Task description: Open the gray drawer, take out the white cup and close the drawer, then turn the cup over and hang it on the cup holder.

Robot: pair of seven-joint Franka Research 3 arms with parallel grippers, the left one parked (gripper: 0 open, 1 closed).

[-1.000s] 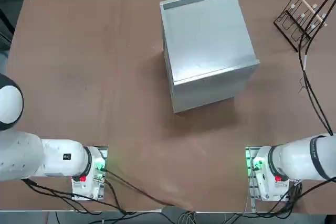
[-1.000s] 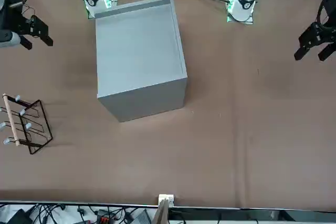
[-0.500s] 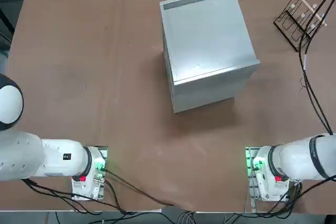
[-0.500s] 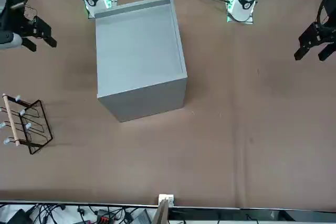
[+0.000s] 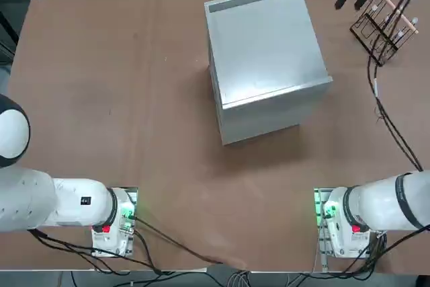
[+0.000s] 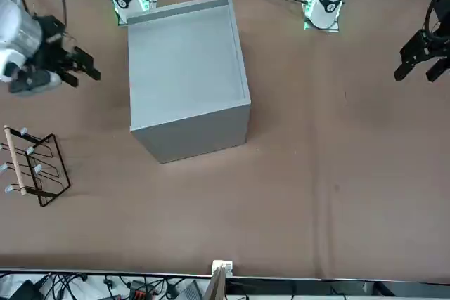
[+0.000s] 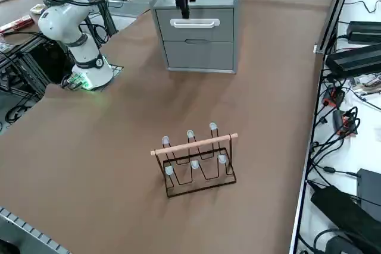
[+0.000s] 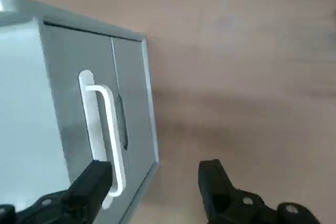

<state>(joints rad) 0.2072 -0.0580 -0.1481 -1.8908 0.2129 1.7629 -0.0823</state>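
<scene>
Right gripper (image 6: 83, 70) moved toward gray drawer (image 7: 195, 24) | fingers apart | table (image 5: 134, 99)

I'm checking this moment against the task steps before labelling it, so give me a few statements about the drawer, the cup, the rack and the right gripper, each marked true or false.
1. The gray drawer is pulled out. False: its front sits flush with the cabinet.
2. The right gripper is open and holds nothing. True.
3. The white cup hangs on the cup holder. False: its pegs are bare and no cup shows in any view.
4. The right gripper is near the drawer's white handle. True: the wrist view shows the handle just beyond one finger, not gripped.
5. The cup holder stands on top of the cabinet. False: it stands on the table, apart from the cabinet.
</scene>
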